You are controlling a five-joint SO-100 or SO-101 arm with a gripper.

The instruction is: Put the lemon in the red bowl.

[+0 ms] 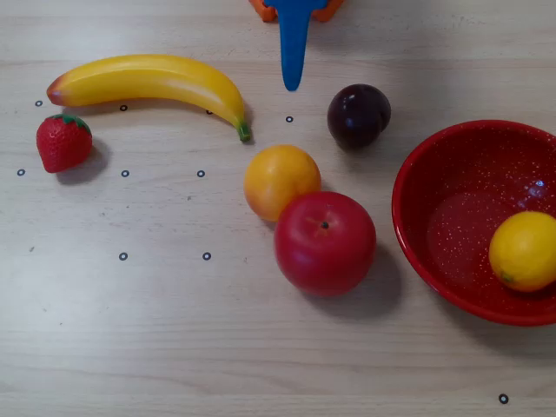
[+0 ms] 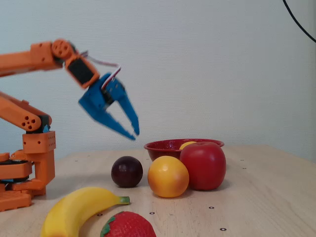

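Observation:
The yellow lemon (image 1: 524,251) lies inside the red bowl (image 1: 434,165) at the right edge of the overhead view, against its right wall. In the fixed view only the lemon's top (image 2: 187,144) shows over the bowl's rim (image 2: 163,145), behind the apple. My blue gripper (image 2: 134,134) hangs in the air left of the bowl and above the plum, fingers slightly apart and empty. In the overhead view only one blue fingertip (image 1: 293,80) shows at the top edge.
A red apple (image 1: 325,242) and an orange fruit (image 1: 281,181) touch each other left of the bowl. A dark plum (image 1: 358,115) lies behind them. A banana (image 1: 152,82) and a strawberry (image 1: 63,142) lie at the left. The orange arm base (image 2: 24,168) stands at the left in the fixed view.

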